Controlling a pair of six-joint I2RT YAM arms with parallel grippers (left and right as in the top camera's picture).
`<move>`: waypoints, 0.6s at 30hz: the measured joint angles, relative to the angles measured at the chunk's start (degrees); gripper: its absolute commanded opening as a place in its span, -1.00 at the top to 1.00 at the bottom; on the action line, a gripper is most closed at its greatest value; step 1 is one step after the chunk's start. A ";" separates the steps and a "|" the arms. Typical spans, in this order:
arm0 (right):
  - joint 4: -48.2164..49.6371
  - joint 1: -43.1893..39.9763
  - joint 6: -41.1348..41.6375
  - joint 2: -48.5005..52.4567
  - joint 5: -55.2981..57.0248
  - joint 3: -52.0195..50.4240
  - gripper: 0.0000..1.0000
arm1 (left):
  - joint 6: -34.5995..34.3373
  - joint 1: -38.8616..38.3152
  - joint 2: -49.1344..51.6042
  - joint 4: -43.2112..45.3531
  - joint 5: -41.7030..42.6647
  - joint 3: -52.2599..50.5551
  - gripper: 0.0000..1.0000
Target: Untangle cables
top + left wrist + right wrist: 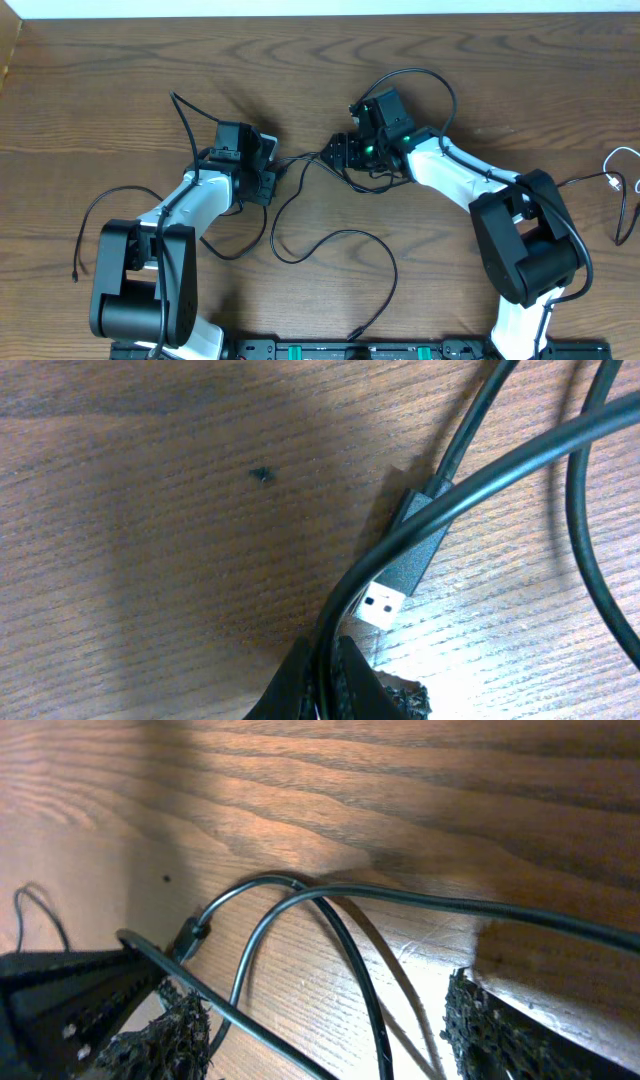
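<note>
Partly done | white cable (pixel 622 165) lies apart, far right | black cables (pixel 345 233) crossed mid-table, unsorted | left gripper (pixel 325 682) clamps one | right gripper (pixel 320 1030) gapes wide, empty.

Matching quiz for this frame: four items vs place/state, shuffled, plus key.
1 white cable
2 USB plug
3 right gripper
4 left gripper

A open, fingers wide apart
B far right of the table
C shut on a black cable
D flat on the wood, that black cable crossing over it

Pairs: 1-B, 2-D, 3-A, 4-C
</note>
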 measured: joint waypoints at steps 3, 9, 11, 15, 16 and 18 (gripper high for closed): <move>-1.07 1.64 0.96 0.00 3.34 0.00 -0.46 | 0.02 0.00 0.00 0.02 0.02 0.00 0.85; -4.04 5.57 1.84 0.02 12.39 0.00 -0.42 | 0.02 0.00 0.00 0.02 0.00 0.00 0.85; -4.33 6.29 1.49 0.04 13.99 0.00 -0.38 | 0.02 0.00 0.00 0.02 0.00 0.00 0.85; -6.03 7.34 0.37 0.04 16.87 0.07 -0.34 | 0.02 0.00 0.00 0.02 -0.02 0.00 0.85; -6.64 7.43 0.00 0.04 17.53 0.20 -0.33 | 0.02 0.00 0.00 0.02 -0.02 0.00 0.85; -8.48 7.91 -0.68 0.02 19.43 0.52 -0.27 | 0.02 0.00 0.00 0.02 -0.02 0.00 0.85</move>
